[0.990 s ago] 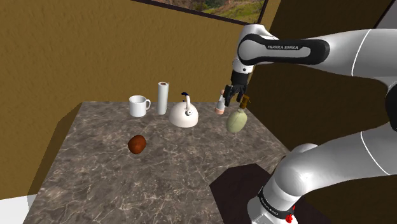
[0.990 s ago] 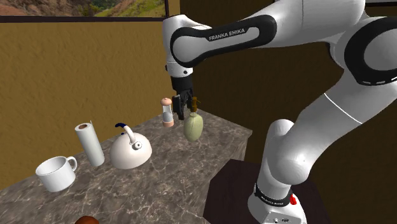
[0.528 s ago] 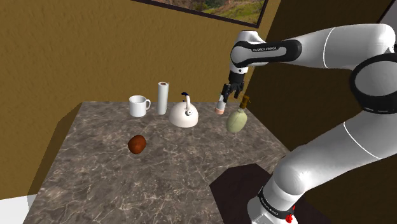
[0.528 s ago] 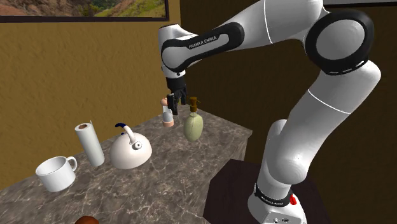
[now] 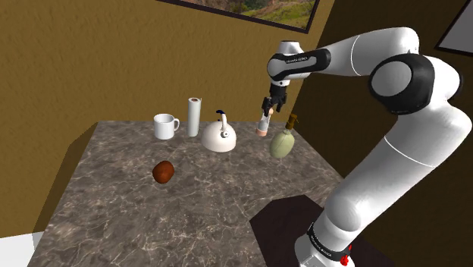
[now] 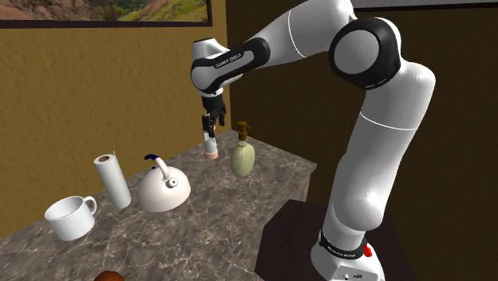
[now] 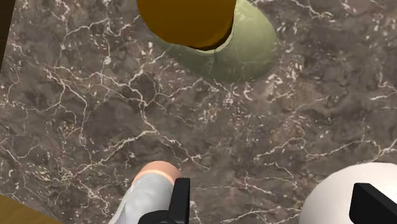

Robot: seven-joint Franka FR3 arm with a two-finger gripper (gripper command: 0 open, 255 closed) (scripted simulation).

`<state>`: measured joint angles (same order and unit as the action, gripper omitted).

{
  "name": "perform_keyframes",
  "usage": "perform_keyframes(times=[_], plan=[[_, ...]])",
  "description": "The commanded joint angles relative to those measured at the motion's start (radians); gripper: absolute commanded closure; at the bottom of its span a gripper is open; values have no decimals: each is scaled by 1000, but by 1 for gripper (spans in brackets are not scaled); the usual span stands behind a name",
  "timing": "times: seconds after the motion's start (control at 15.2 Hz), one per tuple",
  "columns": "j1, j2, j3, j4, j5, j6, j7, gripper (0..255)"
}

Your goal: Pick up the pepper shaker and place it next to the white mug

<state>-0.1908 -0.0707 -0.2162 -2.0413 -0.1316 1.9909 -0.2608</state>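
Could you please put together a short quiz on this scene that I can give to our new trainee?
1. True or false: the hand is shut on the pepper shaker.
2. Fill in: the pump bottle beside the shaker is ____ with a brown top.
3. What stands between the white mug and the kettle? A) a white roll B) a plate C) a spoon
Key: 1 false, since the fingers stand apart and the shaker is beside one of them. 2 green. 3 A.
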Motion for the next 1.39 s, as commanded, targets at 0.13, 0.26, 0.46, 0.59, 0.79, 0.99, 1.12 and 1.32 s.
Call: perform_keyframes(times=[0.13, 0.26, 0.46, 0.59, 0.79, 0.99, 1.12, 1.32], plan=[[-26, 125, -28, 111, 12, 40, -49, 0], [-40, 192, -39, 179, 24, 51, -73, 0], [-65, 295, -51, 293, 45, 59, -108, 0], [-84, 366, -56, 377, 61, 58, -130, 0], [-95, 401, -57, 395, 69, 79, -139, 0], [-99, 417, -56, 378, 73, 113, -141, 0], [-102, 429, -56, 367, 75, 135, -142, 0], [-103, 432, -56, 364, 76, 141, -143, 0]])
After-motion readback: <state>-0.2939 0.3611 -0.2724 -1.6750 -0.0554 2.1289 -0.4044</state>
